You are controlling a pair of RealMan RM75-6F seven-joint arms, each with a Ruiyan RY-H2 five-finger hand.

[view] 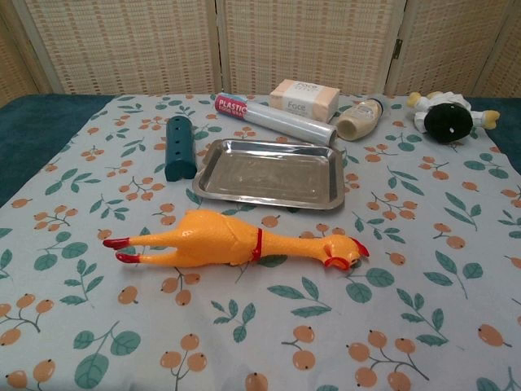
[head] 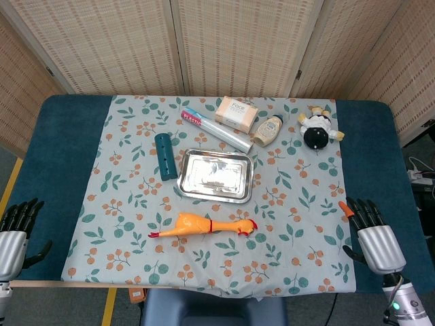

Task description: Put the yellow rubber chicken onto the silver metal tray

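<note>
The yellow rubber chicken (head: 204, 225) (view: 232, 240) lies on its side on the floral cloth, red feet to the left and head to the right. Just behind it sits the silver metal tray (head: 187, 185) (view: 210, 181), with nothing in it. My left hand (head: 16, 231) hovers at the table's near left edge, fingers apart and holding nothing. At the near right edge my right hand (head: 370, 231) is likewise open, well clear of the chicken. Neither hand shows in the chest view.
Left of the tray lies a dark teal cylinder (head: 165, 155) (view: 179, 147). Behind the tray are a plastic wrap roll (head: 216, 129) (view: 275, 116), a beige soap box (head: 236, 114) (view: 304, 99), a small bottle (head: 267, 130) (view: 361, 118) and a black-and-white toy (head: 318, 129) (view: 449, 116).
</note>
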